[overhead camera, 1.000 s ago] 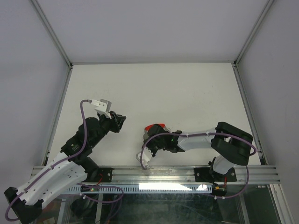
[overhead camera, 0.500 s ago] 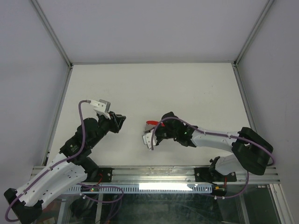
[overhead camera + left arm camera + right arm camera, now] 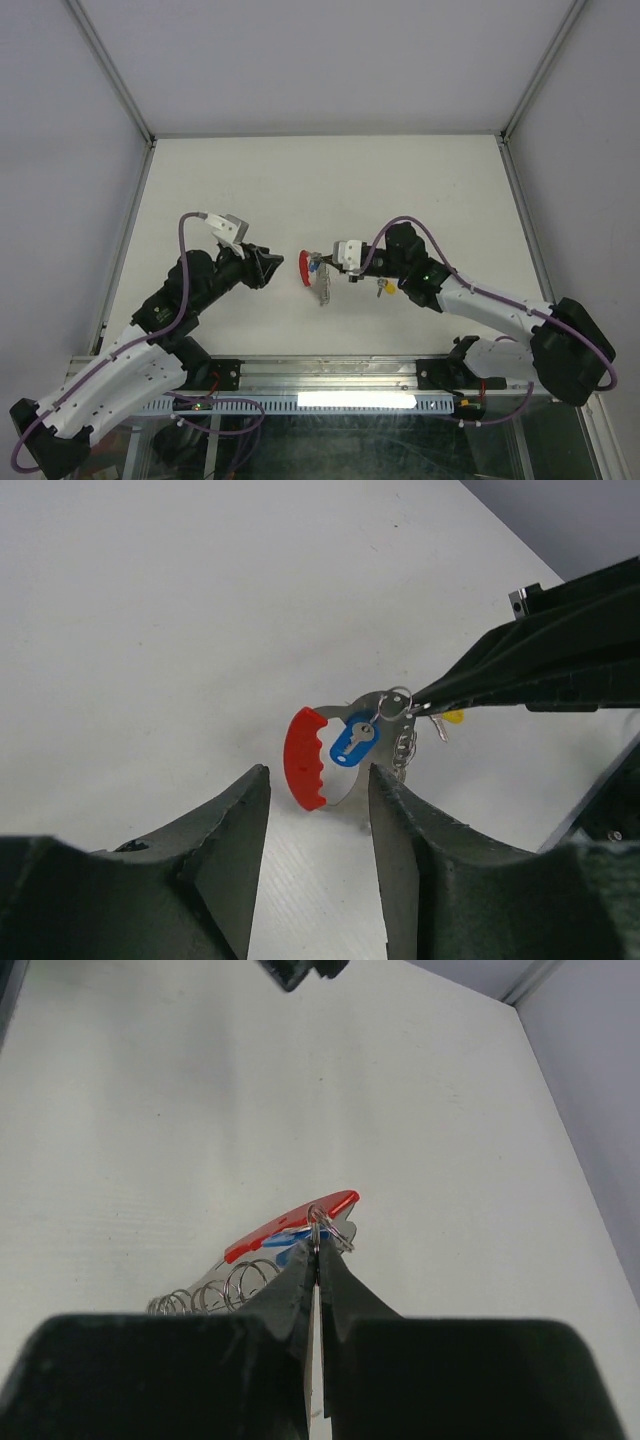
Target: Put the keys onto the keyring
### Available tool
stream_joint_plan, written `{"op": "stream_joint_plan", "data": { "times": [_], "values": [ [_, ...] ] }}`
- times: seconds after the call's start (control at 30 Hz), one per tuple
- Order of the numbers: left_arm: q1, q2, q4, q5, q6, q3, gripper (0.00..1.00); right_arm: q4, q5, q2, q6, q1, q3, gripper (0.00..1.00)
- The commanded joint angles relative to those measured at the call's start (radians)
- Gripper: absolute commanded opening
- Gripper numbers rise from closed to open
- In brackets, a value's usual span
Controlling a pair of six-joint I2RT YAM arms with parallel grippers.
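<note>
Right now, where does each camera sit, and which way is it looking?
Top external: above and behind the arms, looking down on the table; the left arm and right arm show, bases at the bottom.
Left wrist: on the left arm, looking along its open fingers at the keyring.
Right wrist: on the right arm, looking past its shut fingers, which pinch the keyring's small ring.
Shared: both wrist views show the keyring; the left also catches the right gripper, the right the left gripper.

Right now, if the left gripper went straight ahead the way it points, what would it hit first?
Probably the keyring's red tab, centred between the left gripper's open fingers, with the blue key just beyond it; depth is unclear.
</note>
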Motion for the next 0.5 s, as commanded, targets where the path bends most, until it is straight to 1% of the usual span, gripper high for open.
{"op": "stream_joint_plan", "data": {
  "times": [0.0,0.07,0.1,0.17,0.27,0.33,0.37,0.47],
  "values": [
    [0.002,0.031,0.095,0.084,0.020,0.036,0.46,0.152,-0.008,-0.058,0.272,-0.043,0.005,0.00],
    [0.002,0.059,0.105,0.118,0.023,0.039,0.51,0.143,0.026,-0.068,0.349,-0.053,0.012,0.00],
    [0.002,0.075,0.113,0.131,0.024,0.038,0.53,0.133,0.040,-0.073,0.382,-0.077,0.016,0.00],
    [0.002,0.108,0.124,0.151,0.021,0.041,0.56,0.109,0.043,-0.080,0.439,-0.102,0.026,0.00],
    [0.002,0.151,0.144,0.167,0.020,0.043,0.62,0.064,0.041,-0.076,0.456,-0.121,0.050,0.00],
    [0.002,0.172,0.148,0.161,0.020,0.049,0.64,-0.012,0.041,-0.064,0.456,-0.124,0.088,0.00],
    [0.002,0.179,0.149,0.156,0.020,0.053,0.65,-0.047,0.049,-0.061,0.578,-0.124,0.114,0.00],
    [0.002,0.186,0.162,0.144,0.020,0.055,0.66,-0.063,0.041,-0.072,0.595,-0.123,0.124,0.00]
  ]
}}
